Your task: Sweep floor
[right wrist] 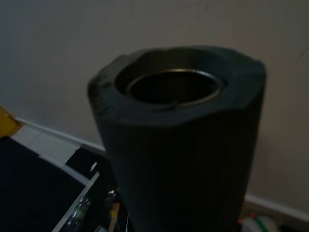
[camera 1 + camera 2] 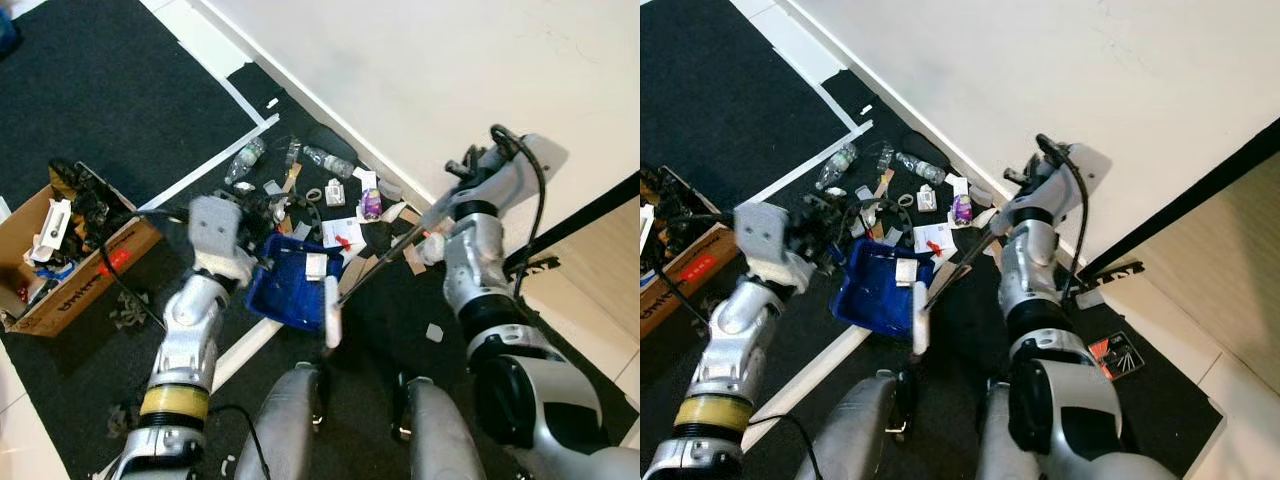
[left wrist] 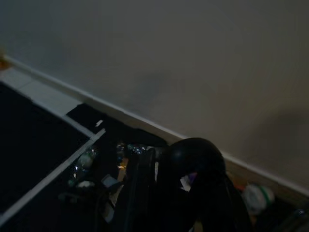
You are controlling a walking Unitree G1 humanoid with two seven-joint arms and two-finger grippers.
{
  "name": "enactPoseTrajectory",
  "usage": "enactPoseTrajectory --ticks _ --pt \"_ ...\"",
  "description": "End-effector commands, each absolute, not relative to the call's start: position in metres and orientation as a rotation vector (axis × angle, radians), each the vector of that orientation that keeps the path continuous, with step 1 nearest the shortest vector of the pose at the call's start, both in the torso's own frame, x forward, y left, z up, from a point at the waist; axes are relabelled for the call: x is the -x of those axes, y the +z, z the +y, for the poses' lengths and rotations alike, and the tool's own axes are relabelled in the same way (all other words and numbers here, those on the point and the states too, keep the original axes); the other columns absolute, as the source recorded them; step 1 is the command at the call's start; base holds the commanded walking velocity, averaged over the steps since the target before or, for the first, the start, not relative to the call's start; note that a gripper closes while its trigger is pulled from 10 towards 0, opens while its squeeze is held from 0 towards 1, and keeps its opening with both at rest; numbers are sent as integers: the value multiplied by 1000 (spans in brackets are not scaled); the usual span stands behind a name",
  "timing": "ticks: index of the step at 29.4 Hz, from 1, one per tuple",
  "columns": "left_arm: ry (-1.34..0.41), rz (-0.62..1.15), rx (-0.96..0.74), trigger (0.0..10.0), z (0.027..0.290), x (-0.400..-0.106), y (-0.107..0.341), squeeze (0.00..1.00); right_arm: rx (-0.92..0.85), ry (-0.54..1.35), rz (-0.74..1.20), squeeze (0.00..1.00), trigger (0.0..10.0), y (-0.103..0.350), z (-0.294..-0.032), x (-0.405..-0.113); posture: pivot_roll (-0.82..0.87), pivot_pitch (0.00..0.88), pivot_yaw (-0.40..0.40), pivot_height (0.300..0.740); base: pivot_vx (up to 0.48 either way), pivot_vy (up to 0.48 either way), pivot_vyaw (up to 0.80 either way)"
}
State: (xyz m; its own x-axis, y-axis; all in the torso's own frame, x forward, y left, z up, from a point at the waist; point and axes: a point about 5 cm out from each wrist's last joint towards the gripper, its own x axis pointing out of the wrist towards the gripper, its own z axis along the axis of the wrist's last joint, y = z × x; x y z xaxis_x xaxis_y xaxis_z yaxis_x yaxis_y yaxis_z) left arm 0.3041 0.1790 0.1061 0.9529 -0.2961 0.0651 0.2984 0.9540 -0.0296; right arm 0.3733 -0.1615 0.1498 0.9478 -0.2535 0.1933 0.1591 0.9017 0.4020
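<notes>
A blue dustpan (image 2: 290, 290) sits tilted on the black mat in front of me, with a white paper scrap (image 2: 317, 265) in it. My left gripper (image 2: 268, 212) is shut on its handle, which looms dark in the left wrist view (image 3: 193, 159). My right gripper (image 2: 430, 238) is shut on the thin dark handle of a broom (image 2: 385, 255). The broom's white head (image 2: 332, 312) rests at the dustpan's right rim. Its foam-covered handle end (image 1: 178, 135) stands close in the right wrist view. A litter pile (image 2: 343, 232) lies beyond the pan by the wall.
The litter includes two plastic bottles (image 2: 243, 160) (image 2: 328, 160), a purple packet (image 2: 371, 205) and cards. A cardboard box (image 2: 60, 260) of junk stands at my left. The white wall (image 2: 450, 60) runs diagonally behind. A paper scrap (image 2: 434, 332) lies near my right leg.
</notes>
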Motion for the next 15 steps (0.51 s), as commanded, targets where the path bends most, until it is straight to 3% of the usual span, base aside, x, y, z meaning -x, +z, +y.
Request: enactPoseTrajectory --ticks 1,15 --pt "-363 95 261 10000 158 -296 72 0 -402 -229 -284 0 10000 155 -167 -373 174 248 -8 740 0 0 0" --pt "-337 60 196 10000 178 -312 84 0 -287 -308 -376 0 10000 170 -211 -369 164 199 -9 740 0 0 0"
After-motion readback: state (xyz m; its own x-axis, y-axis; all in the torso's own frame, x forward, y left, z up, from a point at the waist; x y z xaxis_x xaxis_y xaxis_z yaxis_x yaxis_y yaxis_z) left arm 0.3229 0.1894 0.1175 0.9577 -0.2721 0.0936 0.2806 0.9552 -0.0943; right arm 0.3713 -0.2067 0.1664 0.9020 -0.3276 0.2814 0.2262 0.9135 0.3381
